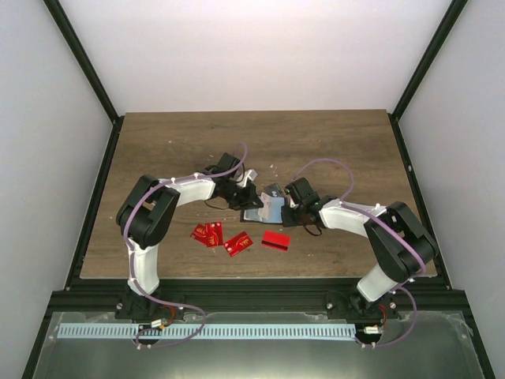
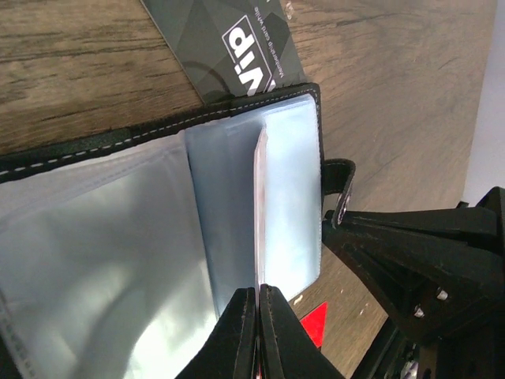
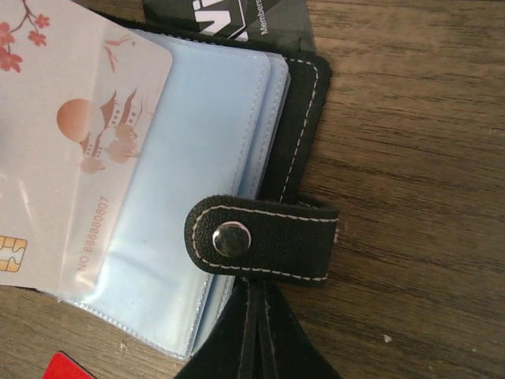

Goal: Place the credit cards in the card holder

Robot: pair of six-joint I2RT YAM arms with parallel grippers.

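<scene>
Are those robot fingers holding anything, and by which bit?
One grips a card, the other the open card holder: the left fingers pinch an upright pale pink card by its edge, the right fingers pinch the black cover beside the snap strap.

The top external camera is looking down from above and behind the arm bases (image 1: 146, 304), over the whole desk (image 1: 331, 142). The left wrist camera is looking along the left end effector (image 2: 258, 312), the right wrist camera along the right end effector (image 3: 256, 335), both close on the open card holder (image 2: 95, 237) from opposite sides, which all three views are sharing.
</scene>
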